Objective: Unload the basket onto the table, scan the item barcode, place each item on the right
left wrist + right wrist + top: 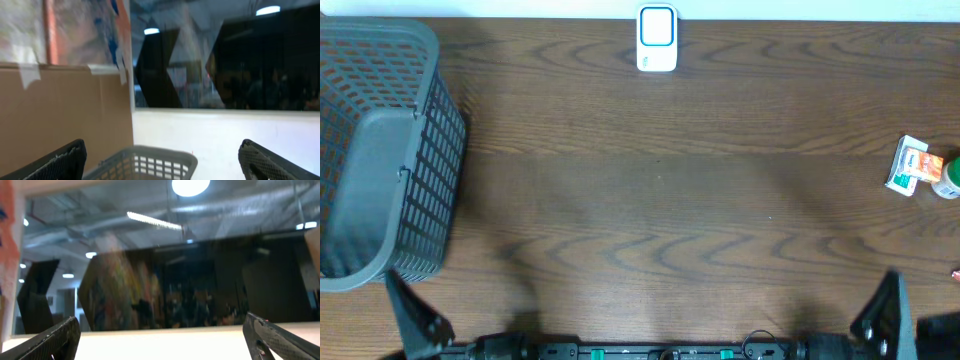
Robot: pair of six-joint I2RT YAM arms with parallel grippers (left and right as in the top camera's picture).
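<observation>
Your left gripper (162,152) and right gripper (161,332) are spread and empty, and the item (908,165) lies far from the scanner (657,38).

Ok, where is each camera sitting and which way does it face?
Overhead: above the table, looking down at the grey basket, white barcode scanner and small box; the arms' base shows along the bottom edge.
Left wrist: on the left arm, facing level over the basket's rim to a dark window; left pincer open, fingers in the lower corners.
Right wrist: facing the window and ceiling lights; right pincer open.
Shared: the basket, in overhead and left wrist.
</observation>
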